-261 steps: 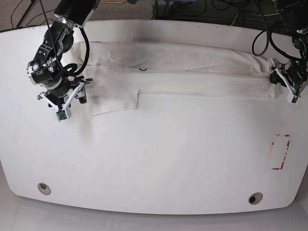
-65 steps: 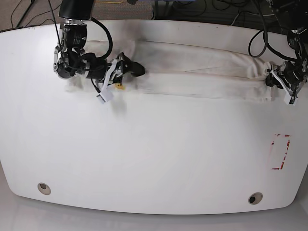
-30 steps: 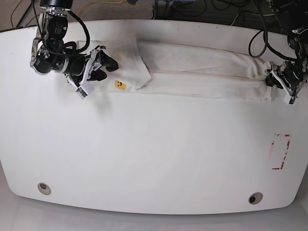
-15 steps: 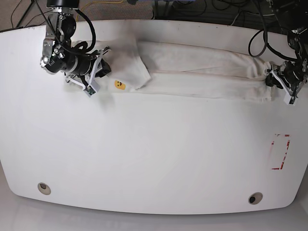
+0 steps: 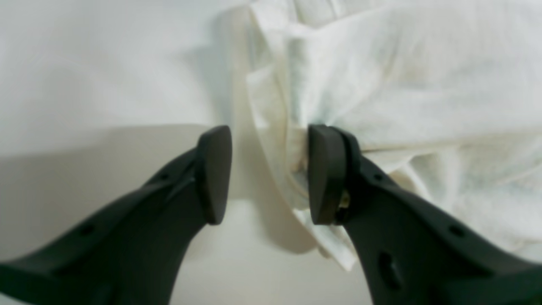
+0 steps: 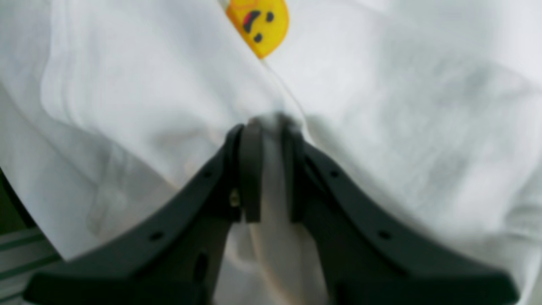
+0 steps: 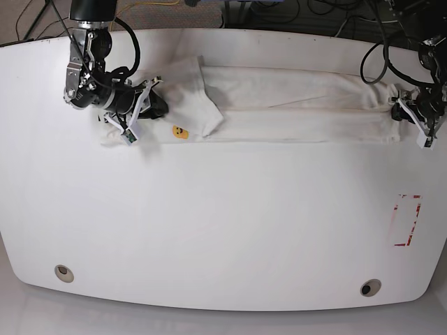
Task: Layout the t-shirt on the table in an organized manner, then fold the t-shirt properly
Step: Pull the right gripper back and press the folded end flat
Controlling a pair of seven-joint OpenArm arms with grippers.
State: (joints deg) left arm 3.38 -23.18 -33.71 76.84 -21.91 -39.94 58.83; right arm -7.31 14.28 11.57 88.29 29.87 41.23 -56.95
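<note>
The white t-shirt (image 7: 293,105) lies as a long folded strip across the far part of the table (image 7: 223,223). Its small yellow smiley (image 7: 180,131) faces up near the left end. My right gripper (image 7: 155,105) is at that left end. In the right wrist view this gripper (image 6: 269,127) is shut on a pinched fold of cloth just below the smiley (image 6: 258,25). My left gripper (image 7: 408,112) sits at the strip's right end. In its wrist view the left gripper (image 5: 269,169) is open, with the t-shirt's bunched edge (image 5: 381,84) against one finger (image 5: 324,169).
Two round grommet holes (image 7: 63,273) (image 7: 370,287) sit near the front edge. A red-and-white tape mark (image 7: 407,220) is at the right. Dark cables (image 7: 279,10) run beyond the far edge.
My right gripper has shut on the t-shirt beside the smiley, and that end of the cloth has shifted slightly towards the front right. The left arm has barely moved.
</note>
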